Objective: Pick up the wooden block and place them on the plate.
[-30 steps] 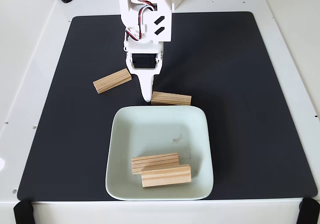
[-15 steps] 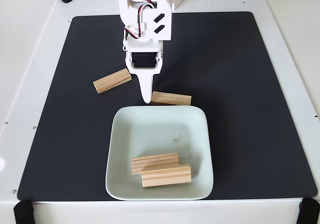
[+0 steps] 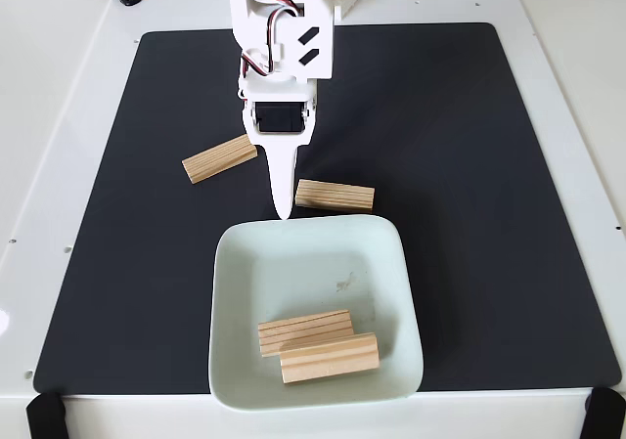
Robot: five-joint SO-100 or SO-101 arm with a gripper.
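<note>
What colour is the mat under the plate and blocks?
Black, a matte mat on the white table, clear in the fixed view.

worktop (image 3: 59, 116): white, seen from above
mat (image 3: 469, 165): black, covers most of the worktop
plate (image 3: 391, 263): on the mat, at 6 o'clock
wooden block (image 3: 219, 157): on the mat at 10 o'clock of the plate
second block (image 3: 335, 195): on the mat at 12 o'clock, just beyond the plate's rim

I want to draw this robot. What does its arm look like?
The arm is white plastic with black motor blocks set in it. Red, black and white wires loop at its side, and two slanted black marks sit on its front. The gripper ends in a long, white, pointed finger.
</note>
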